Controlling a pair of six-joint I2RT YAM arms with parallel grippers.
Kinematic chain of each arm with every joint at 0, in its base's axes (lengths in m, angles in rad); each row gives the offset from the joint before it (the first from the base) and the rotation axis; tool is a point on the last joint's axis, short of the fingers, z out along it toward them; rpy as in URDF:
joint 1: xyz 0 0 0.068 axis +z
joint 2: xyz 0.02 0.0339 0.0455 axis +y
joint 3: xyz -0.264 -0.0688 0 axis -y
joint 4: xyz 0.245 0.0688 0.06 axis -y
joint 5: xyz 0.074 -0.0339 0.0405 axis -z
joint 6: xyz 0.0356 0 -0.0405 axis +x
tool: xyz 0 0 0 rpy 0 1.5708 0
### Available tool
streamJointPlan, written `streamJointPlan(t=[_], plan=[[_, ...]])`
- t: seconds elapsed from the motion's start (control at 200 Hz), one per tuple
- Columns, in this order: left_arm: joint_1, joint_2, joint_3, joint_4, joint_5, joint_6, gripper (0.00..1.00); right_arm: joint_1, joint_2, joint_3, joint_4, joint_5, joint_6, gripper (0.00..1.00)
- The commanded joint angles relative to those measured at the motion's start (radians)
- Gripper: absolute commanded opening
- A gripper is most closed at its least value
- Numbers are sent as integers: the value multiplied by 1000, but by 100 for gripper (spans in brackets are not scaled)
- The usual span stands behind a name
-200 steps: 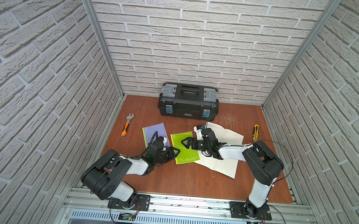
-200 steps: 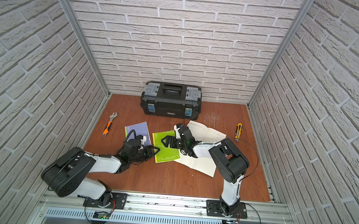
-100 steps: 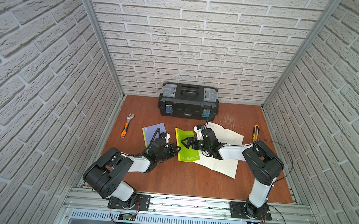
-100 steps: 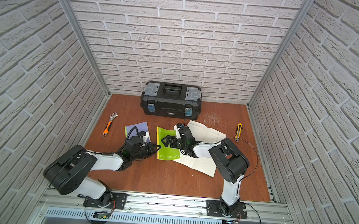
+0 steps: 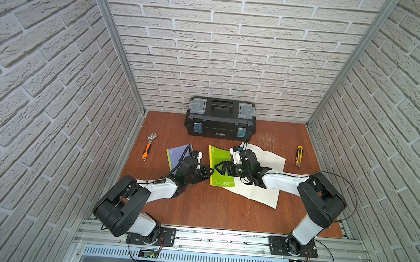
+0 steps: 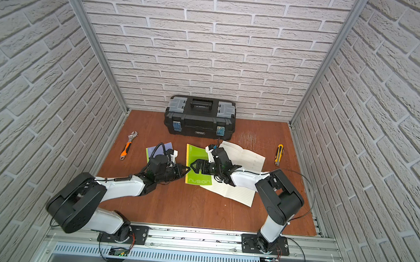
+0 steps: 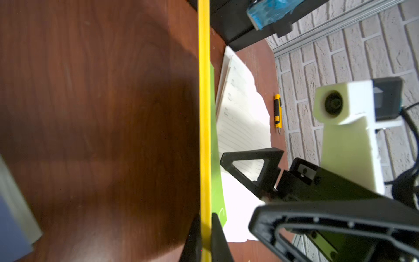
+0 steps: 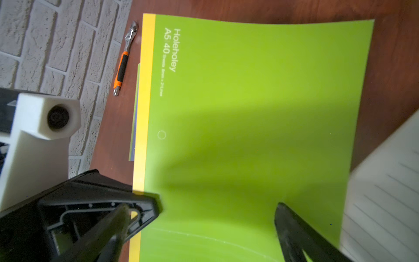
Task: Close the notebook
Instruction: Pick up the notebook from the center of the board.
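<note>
1. The notebook (image 5: 255,196) lies open in the middle of the brown desk (image 5: 198,206), in front of the black toolbox (image 5: 220,119).
2. Its white pages (image 6: 234,195) lie flat on the desk, partly under the right arm.
3. A separate green notebook (image 8: 249,113) has a yellow edge and is lifted up off the desk.
4. The left tool (image 7: 205,236) is pinched tight on that yellow edge. The left wrist view shows the thin edge squeezed between its two fingers.
5. The right tool (image 8: 204,226) is wide, with its fingers far apart. It sits at the green side of the green notebook and grips nothing. I cannot tell if it touches the green notebook.
6. In both top views the tips of the two tools almost meet at the green notebook.
7. A blue book (image 5: 174,157) lies just beside the green notebook, partly under the left arm.
8. A wrench (image 5: 148,147) with an orange handle lies nearer the left wall.
9. A yellow knife (image 5: 298,155) lies on the right side, apart from the pages.
</note>
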Motion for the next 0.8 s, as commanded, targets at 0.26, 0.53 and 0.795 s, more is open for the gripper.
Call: streamJointPlan(t=[0.26, 0.53, 0.795], plan=[[133, -246, 37, -149, 21, 88, 0, 7, -89, 17, -81, 16, -39, 100], [397, -442, -21, -284, 156, 86, 0, 7, -61, 9, -57, 9, -31, 100], [549, -446, -61, -247, 284, 12, 0, 7, -34, 4, -28, -4, -15, 100]])
